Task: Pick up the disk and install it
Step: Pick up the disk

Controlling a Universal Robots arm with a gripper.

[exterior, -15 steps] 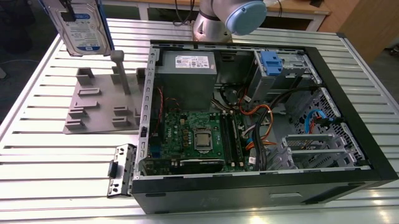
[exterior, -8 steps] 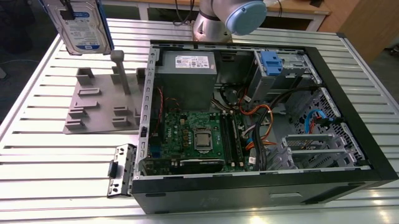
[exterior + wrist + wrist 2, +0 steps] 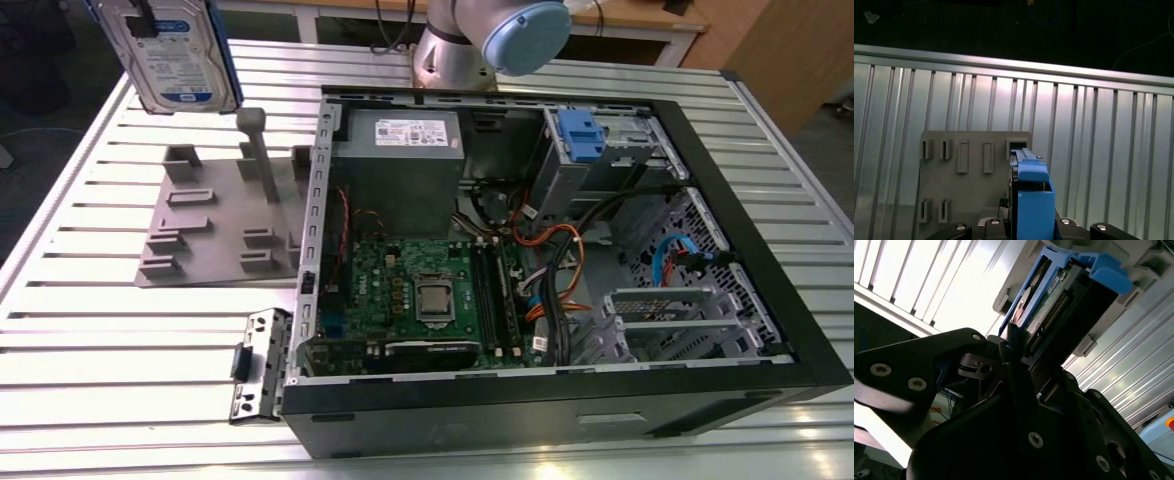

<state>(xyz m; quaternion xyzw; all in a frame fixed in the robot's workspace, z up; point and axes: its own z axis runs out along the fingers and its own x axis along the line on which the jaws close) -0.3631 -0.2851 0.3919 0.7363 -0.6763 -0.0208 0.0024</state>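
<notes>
We see the tool (image 3: 1016,347) pinching the disk (image 3: 167,50), held aloft above the grey slotted rack (image 3: 214,225) on the table (image 3: 120,340); beside it, the open computer case (image 3: 534,420) holds a power supply (image 3: 400,145) and 1 blue-fronted drive cage (image 3: 587,140)

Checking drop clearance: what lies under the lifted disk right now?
In the first wrist view, the grey slotted stand lies under the disk, on the slatted metal table. The disk hides the part of the stand directly beneath it.
</notes>
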